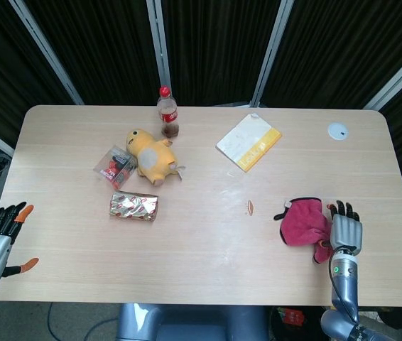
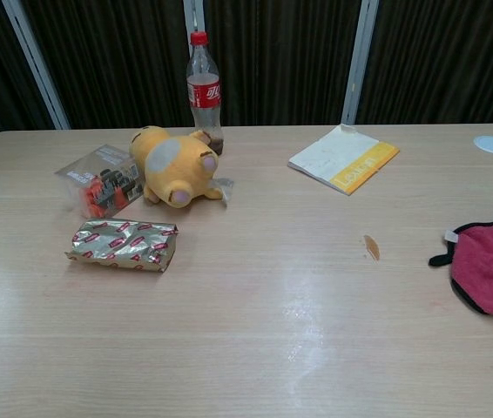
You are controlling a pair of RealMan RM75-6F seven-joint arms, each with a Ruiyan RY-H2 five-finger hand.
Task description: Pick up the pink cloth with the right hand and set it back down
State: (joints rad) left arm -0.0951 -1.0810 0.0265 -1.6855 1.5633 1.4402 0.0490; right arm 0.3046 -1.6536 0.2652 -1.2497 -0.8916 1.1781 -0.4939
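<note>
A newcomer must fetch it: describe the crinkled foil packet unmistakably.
On the light wooden table, look to the left half, nearer the front edge than the yellow plush toy. The shiny gold-and-red foil packet lies flat there, the only metallic, crinkled item.

free: bare table (image 1: 208,241) left of pink cloth (image 1: 303,222) | obstacles: plush toy (image 1: 150,154); foil packet (image 1: 134,207), close together

- You're looking at a bottle (image 2: 203,83) whose red label is showing white script, too small to read for certain.
- The yellow strip on the booklet (image 2: 344,158) is carrying print, but it's blurring out.
- The foil packet (image 2: 123,245) and the clear packet (image 2: 101,181) are showing markings, none legible.
</note>
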